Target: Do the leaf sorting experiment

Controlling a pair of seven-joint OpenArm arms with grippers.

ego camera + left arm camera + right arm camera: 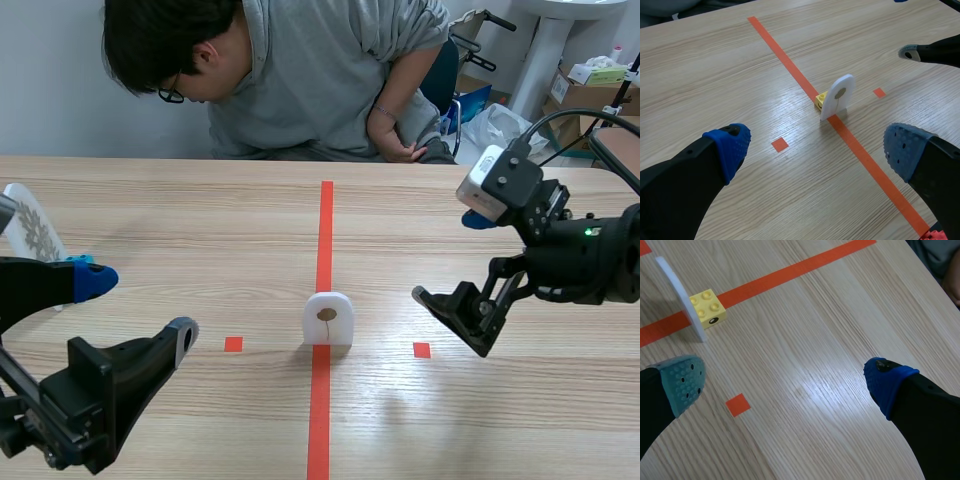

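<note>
Hiding behind the card (328, 330) is a brick (707, 308), unseen in the scene view. Left tool (817, 147) and right tool (785, 382) gape wide, empty.

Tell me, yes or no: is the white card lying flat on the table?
No, the white card stands upright on the orange tape line, with a yellow brick right behind it.

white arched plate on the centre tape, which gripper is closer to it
Right, it seems. The right gripper hangs open just right of the white arched plate, its lower finger close. The left gripper, also open, sits farther off on the other side.
</note>
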